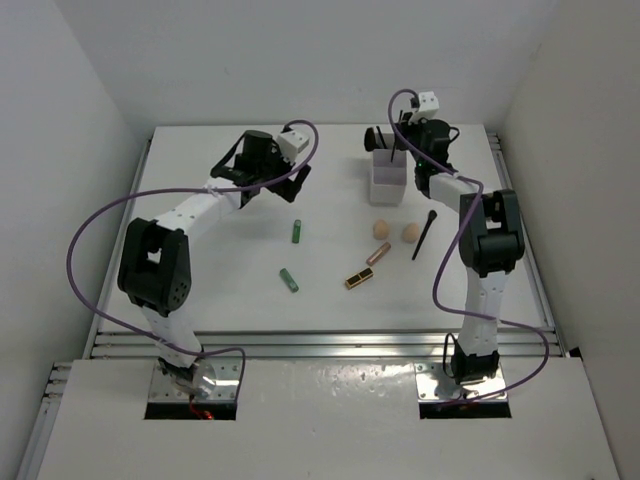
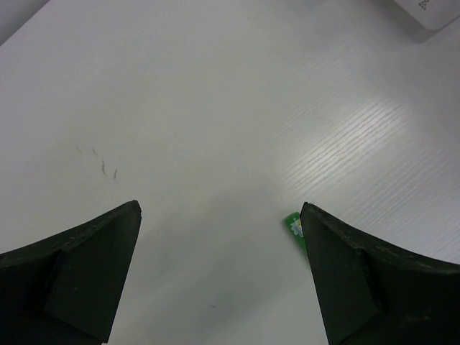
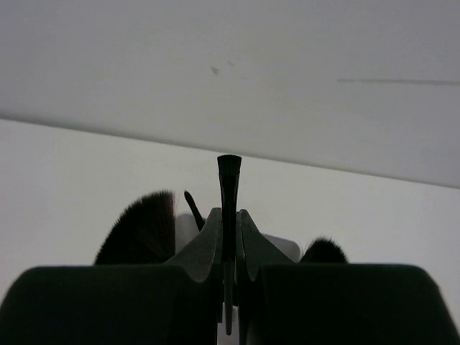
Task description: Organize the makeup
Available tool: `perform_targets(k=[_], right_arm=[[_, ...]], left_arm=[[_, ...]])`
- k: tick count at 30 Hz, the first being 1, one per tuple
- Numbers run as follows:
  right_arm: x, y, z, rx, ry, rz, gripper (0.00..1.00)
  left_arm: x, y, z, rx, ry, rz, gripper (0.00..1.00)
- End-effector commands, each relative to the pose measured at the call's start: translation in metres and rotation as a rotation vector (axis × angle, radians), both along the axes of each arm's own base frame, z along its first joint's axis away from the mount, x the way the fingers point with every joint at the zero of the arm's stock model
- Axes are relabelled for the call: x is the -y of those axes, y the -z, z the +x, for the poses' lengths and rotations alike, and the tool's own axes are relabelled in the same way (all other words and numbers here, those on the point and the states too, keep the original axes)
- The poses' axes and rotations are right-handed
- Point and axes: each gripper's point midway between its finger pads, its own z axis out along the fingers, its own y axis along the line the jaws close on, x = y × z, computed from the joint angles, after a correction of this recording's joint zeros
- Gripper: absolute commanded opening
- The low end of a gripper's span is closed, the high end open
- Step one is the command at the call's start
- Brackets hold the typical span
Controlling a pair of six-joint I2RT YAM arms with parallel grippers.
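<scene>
operator: report right pincer state and load.

arm: my right pincer [image 3: 228, 221] is clenched on a thin black stick-handled brush [image 3: 228, 176]. the brush stands upright between the jaws, tip up, with its shaft running down past the fingers.

operator: where is its destination?

arm: the white open-topped plastic box [image 1: 388, 186] sits below that pincer, at the far right of the white tabletop [image 1: 230, 290]. two fluffy black brush heads [image 3: 141, 228] stand in it, one on each side of my load. judgement: the move is a straight descent along the brush's long axis, then release. sideways drift risks the box wall or the bristles.

operator: left pincer?

arm: my left pincer [image 2: 219, 210] is released, jaws wide, with nothing between them. it hovers over bare tabletop. a small green tube [image 1: 297, 231] lies just to its near side, long axis roughly far-to-near. the wrist view shows only the tube's end, beside one finger.

operator: allocation of the rest?

arm: the second green tube [image 1: 289, 280] is nearer my left arm. the two round peach sponges [image 1: 381, 229], slim rose-gold tube [image 1: 378, 254], gold-and-black lipstick [image 1: 358, 279] and long black tapered brush [image 1: 424, 235] lie nearer my right.
</scene>
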Motion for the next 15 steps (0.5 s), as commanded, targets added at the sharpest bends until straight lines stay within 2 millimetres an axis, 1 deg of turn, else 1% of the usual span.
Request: perform_targets(k=[1, 2, 3, 4, 5, 6, 7, 9, 10, 11, 12, 13, 14, 15], right_arm=[[-0.007, -0.076, -0.001, 0.197, -0.021, 0.096, 0.0], [-0.011, -0.091, -0.006, 0.216, -0.041, 0.103, 0.0], [-0.015, -0.099, -0.011, 0.206, -0.053, 0.1, 0.0], [-0.019, -0.112, -0.016, 0.224, -0.077, 0.092, 0.0], [-0.025, -0.124, -0.022, 0.242, -0.095, 0.084, 0.0], [-0.028, -0.123, -0.026, 0.241, -0.107, 0.076, 0.0], [-0.032, -0.129, -0.03, 0.249, -0.119, 0.073, 0.0], [-0.033, -0.135, -0.034, 0.254, -0.117, 0.078, 0.0], [-0.033, -0.134, -0.033, 0.252, -0.114, 0.08, 0.0], [-0.034, -0.131, -0.032, 0.249, -0.111, 0.082, 0.0], [-0.03, -0.125, -0.029, 0.248, -0.093, 0.072, 0.0], [-0.03, -0.124, -0.028, 0.255, -0.085, 0.065, 0.0], [-0.026, -0.122, -0.025, 0.261, -0.06, 0.051, 0.0], [-0.026, -0.112, -0.021, 0.247, -0.054, 0.046, 0.0]], left_arm=[[-0.013, -0.024, 0.0, 0.054, -0.028, -0.004, 0.99], [-0.018, -0.019, -0.002, 0.035, -0.03, -0.003, 0.99], [-0.015, -0.019, -0.003, 0.032, -0.018, -0.009, 0.99], [-0.02, -0.014, -0.004, 0.02, -0.019, -0.013, 0.99], [-0.024, -0.014, -0.002, 0.02, -0.028, -0.013, 0.99], [-0.022, -0.014, -0.003, 0.017, -0.016, -0.02, 0.99], [-0.026, -0.009, -0.004, 0.003, -0.031, -0.024, 0.99], [-0.026, -0.01, -0.004, -0.003, -0.012, -0.042, 0.99], [-0.03, -0.005, -0.003, -0.016, -0.011, -0.049, 0.99], [-0.036, -0.005, -0.001, -0.017, -0.018, -0.054, 0.99], [-0.038, -0.001, 0.0, -0.027, -0.02, -0.057, 0.99], [-0.042, -0.006, 0.004, -0.015, -0.028, -0.06, 0.99], [-0.05, -0.002, 0.007, -0.025, -0.04, -0.063, 0.99], [-0.054, -0.003, 0.011, -0.022, -0.049, -0.064, 0.99]])
